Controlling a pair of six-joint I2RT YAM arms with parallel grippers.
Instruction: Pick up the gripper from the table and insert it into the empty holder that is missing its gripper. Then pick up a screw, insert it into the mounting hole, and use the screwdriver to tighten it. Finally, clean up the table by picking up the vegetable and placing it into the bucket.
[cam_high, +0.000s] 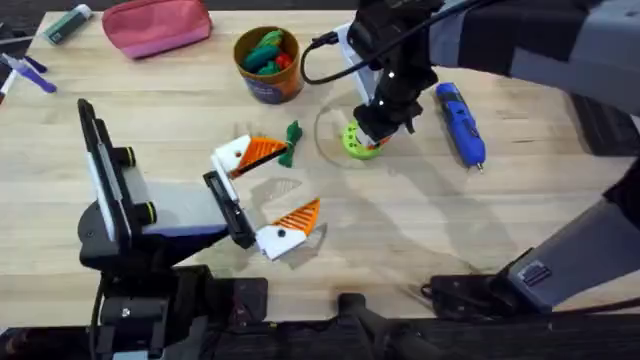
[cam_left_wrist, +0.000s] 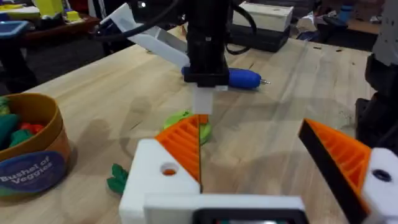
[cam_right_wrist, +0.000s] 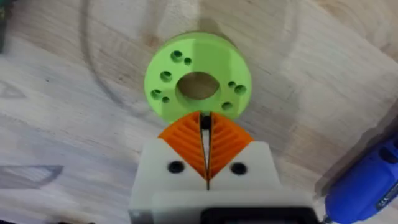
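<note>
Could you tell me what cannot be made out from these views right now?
- Overhead: the right gripper covers part of the green disc.
- Right wrist: whether anything is pinched between its closed pads; the screwdriver is cut off by the edge.
- Left wrist: the bucket is cut off.

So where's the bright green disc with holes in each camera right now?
Overhead: the green disc lies right of centre, under the right end effector.
Left wrist: mid-frame, behind the left arm's orange pad, below the right arm.
Right wrist: upper centre, just past the shut orange pads.
Shared landmark: the blue screwdriver beside it.
</note>
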